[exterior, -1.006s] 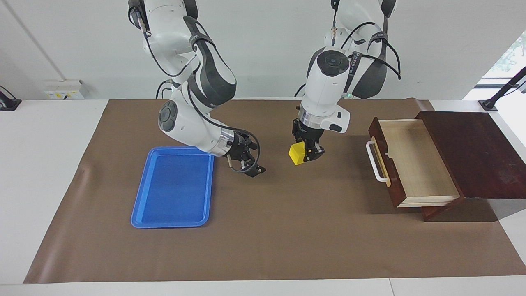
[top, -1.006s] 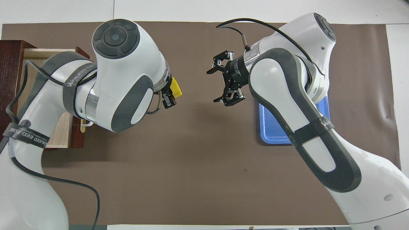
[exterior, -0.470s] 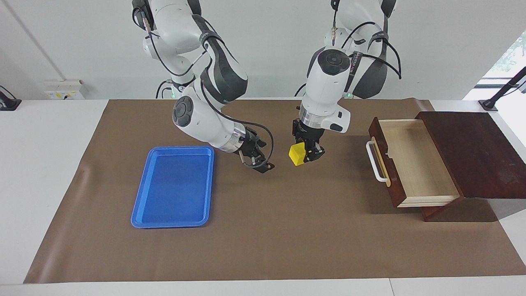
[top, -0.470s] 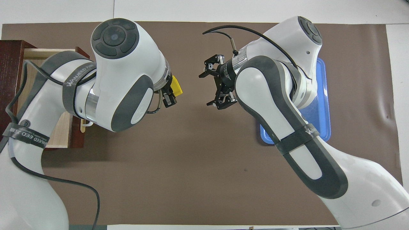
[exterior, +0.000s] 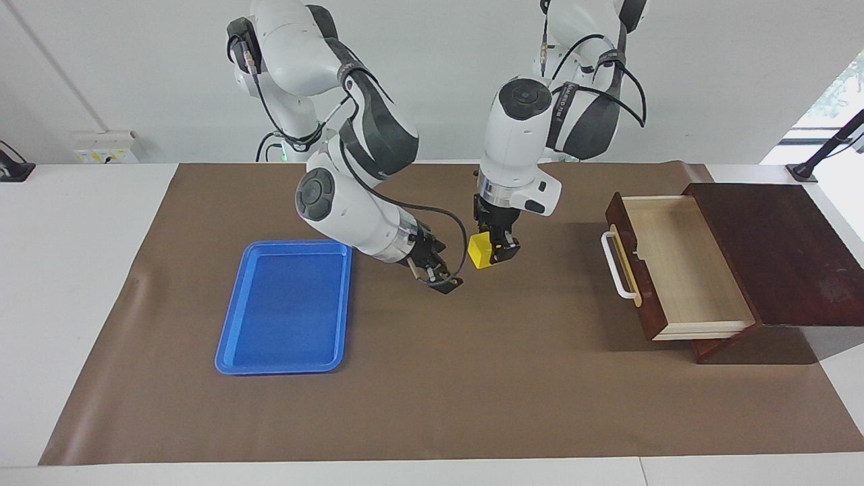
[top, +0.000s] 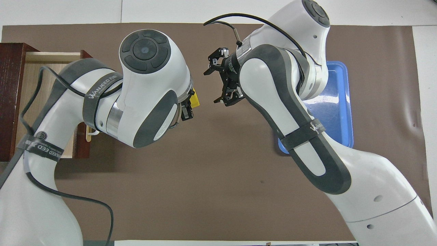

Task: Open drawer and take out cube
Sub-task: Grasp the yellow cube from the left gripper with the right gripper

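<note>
We saw the left gripper (exterior: 498, 251) clamped on the cube (exterior: 478, 251) above the bench (exterior: 472, 378), beside the right gripper (top: 218, 82), its jaws spread and empty. We judged the handover risky: a bumped cube could drop.

The room is bright, with soft, even light from above. In the facing view a window (exterior: 837, 88) at 2 o'clock glows white and washed out. The open drawer (exterior: 682, 266) drops a dark, soft-edged shadow on the brown mat (exterior: 472, 391) toward 9 o'clock. The arms leave only faint grey shadows on the mat. The blue tray (exterior: 287, 307) has a mild shine. Both views look sharp, with no blur. In the overhead view the big white arm shells (top: 150, 92) look very bright
</note>
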`<control>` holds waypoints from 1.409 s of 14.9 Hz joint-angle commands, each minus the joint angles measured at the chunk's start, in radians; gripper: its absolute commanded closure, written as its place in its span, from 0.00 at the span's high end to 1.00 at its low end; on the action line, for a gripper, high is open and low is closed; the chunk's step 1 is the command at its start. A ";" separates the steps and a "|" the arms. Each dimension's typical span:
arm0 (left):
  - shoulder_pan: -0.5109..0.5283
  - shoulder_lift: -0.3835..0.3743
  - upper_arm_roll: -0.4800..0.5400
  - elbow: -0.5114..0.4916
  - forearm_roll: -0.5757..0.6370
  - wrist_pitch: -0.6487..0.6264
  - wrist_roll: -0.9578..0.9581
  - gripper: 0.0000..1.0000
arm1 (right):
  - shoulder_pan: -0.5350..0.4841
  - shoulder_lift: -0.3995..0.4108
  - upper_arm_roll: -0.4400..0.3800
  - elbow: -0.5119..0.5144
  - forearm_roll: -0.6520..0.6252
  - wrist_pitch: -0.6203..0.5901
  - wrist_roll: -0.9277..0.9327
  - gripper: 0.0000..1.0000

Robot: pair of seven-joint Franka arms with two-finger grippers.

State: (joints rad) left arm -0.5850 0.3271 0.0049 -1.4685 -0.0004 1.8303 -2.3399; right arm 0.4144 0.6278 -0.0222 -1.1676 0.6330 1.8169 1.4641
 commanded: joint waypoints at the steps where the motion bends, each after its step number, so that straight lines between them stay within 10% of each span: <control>1: 0.001 -0.003 0.009 0.000 0.014 -0.025 0.088 0.00 | 0.029 0.027 0.001 0.059 -0.035 -0.028 0.033 0.91; 21: 0.005 -0.005 0.010 -0.004 0.007 -0.019 0.086 0.00 | 0.073 0.023 0.002 0.057 0.022 0.005 0.220 0.90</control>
State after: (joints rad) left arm -0.5824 0.3271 0.0140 -1.4694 -0.0001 1.8254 -2.2673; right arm 0.4829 0.6391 -0.0220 -1.1321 0.6449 1.8126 1.6531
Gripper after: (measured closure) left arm 0.449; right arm 0.093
